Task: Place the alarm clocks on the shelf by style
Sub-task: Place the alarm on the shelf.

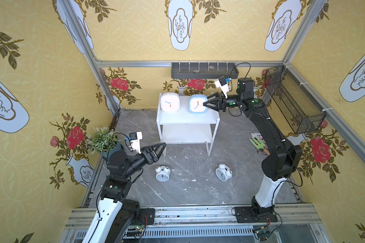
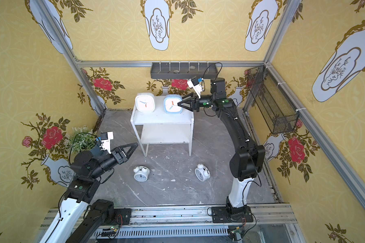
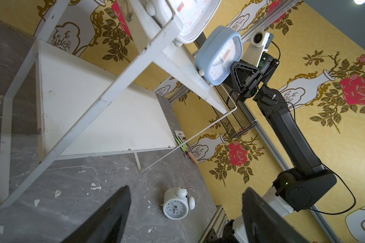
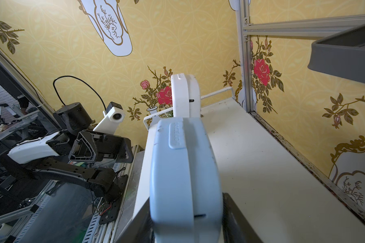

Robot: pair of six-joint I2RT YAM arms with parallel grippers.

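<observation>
We count the task half done. Both square clocks stand upright on the top board of the shelf [image 1: 188, 120], faces to the front. The white clock [image 1: 170, 102] is toward the left end and the blue clock [image 1: 197, 104] toward the right, side by side with a gap between them.

The right gripper [image 1: 205, 103] reaches in from the right end of the shelf and meets the blue clock at its edge. In the right wrist view the clock's body [image 4: 185, 168] fills the space between the jaws, with a dark finger on each side. We cannot tell whether they press on it or only straddle it. Either way the clock's feet sit on the board, so we judge it placed.

The round style is left. A bell clock [image 1: 163, 173] stands upright on the table [image 1: 188, 189] in front of the shelf, near the left arm. A second bell clock [image 1: 223, 172] stands well apart from it to the right. The lower board [image 1: 187, 134] is bare, and we take it for their tier.

The left gripper [image 1: 164, 144] hangs by the shelf's front left leg, above the table. Its jaws stand wide apart with nothing between them.
</observation>
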